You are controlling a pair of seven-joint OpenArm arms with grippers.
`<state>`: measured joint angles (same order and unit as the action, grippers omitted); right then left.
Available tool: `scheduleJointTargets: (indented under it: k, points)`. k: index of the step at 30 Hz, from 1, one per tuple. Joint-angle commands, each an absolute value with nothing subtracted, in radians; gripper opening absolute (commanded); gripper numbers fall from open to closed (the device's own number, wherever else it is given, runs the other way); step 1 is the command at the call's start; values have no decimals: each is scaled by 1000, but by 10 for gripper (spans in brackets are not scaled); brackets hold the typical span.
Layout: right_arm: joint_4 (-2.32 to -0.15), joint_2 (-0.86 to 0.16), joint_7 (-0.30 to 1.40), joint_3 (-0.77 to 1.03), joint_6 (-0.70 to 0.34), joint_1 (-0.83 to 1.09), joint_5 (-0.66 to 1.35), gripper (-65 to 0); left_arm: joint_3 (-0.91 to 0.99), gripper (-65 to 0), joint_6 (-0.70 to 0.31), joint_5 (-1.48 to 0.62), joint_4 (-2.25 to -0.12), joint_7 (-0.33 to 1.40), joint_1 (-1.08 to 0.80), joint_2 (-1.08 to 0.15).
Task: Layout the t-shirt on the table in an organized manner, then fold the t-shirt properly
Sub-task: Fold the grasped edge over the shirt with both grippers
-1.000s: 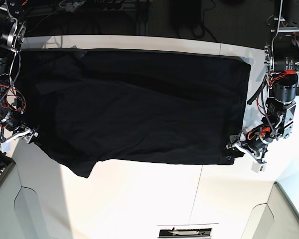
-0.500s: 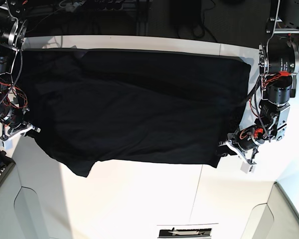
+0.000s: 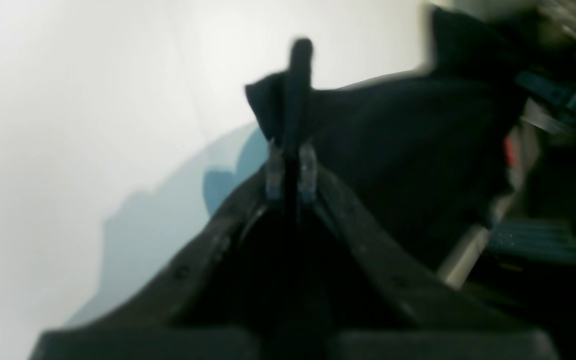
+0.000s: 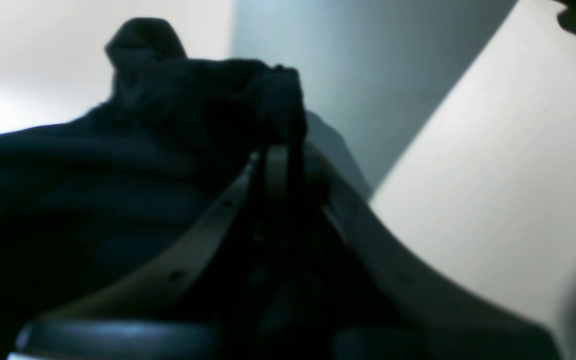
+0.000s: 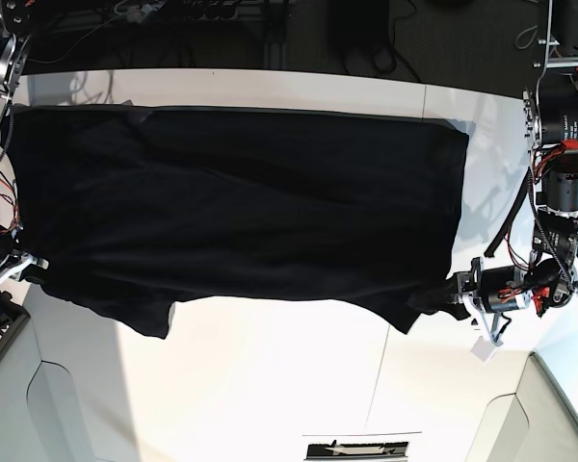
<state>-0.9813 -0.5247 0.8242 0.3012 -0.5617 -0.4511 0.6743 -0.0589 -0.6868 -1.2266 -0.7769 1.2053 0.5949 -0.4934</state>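
The black t-shirt point(image 5: 241, 202) lies spread wide across the white table point(image 5: 270, 385), plain black side up. My left gripper point(image 5: 441, 294) sits at the shirt's near right corner, shut on a pinch of cloth. In the left wrist view the fingertips point(image 3: 290, 75) clamp a black fold of the t-shirt point(image 3: 408, 140), raised above the table point(image 3: 68, 100). My right gripper point(image 5: 29, 265) is at the shirt's near left edge. The right wrist view shows this gripper point(image 4: 280, 115) shut on bunched cloth of the t-shirt point(image 4: 118, 175), with the table point(image 4: 493, 175) beside it.
Dark floor with cables point(image 5: 222, 19) runs beyond the table's far edge. Grey panels stand at the near left corner point(image 5: 10, 404) and the near right corner point(image 5: 559, 414). A small dark plate point(image 5: 356, 448) sits at the near edge. Arm motors and wiring flank both sides.
Both grippers have shut on the shirt's near corners. The right one pulled its edge left and the left one drew its corner toward the near right, stretching the cloth flatter.
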Motion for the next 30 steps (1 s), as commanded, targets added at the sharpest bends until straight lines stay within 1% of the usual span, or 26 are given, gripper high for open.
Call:
scheduleJointTargets:
  k: [1,4,8,13,17,18,19,21,22,23,24,27,30]
  points:
    - [-1014,-559,813,307,-566,-451,690,-650,-53,-650,-698,-1293,-822,1231,609,-526]
    - [-1076,-589,813,308,-566,-368,697,-650,-53,-650,-698,-1396,-916,1310,551,-570]
    - [-1177,-616,812,316,-566,-249,699,-650,-53,-650,-698,-1480,-1023,1359,461,-624]
    - [-1270,-620,812,371,-565,-130,699,-650,-53,-650,-698,-1484,-1091,1378,364,-640]
    - [-1271,-614,812,379,-564,-76,671,-650,-53,-650,-698,-1484,-1091,1376,305,-640]
    - [-1271,-611,812,379,-564,-68,669,-650,-53,-633,-698,-1484,-1091,1373,293,-640]
    - [-1270,-608,812,379,-564,-63,667,-630,-53,-578,-698,-1484,-1091,1372,283,-640]
    - [-1270,-601,811,379,-564,-60,658,-394,-53,-461,-698,-1483,-1091,1365,270,-640]
    - [-1270,-600,809,379,-564,-60,659,-292,-53,-413,-698,-1483,-1091,1365,268,-640]
    - [-1272,-601,807,379,-564,-60,663,-221,-53,-381,-698,-1483,-1091,1365,266,-640]
    - [-1278,-601,798,381,-564,-61,664,-197,-53,-371,-698,-1483,-1091,1365,266,-640]
    - [-1311,-601,754,402,-564,-61,690,-201,-53,-371,-698,-1483,-1091,1366,266,-640]
    - [-1332,-596,757,411,-565,-93,719,-201,-53,-371,-698,-1484,-1091,1365,266,-640]
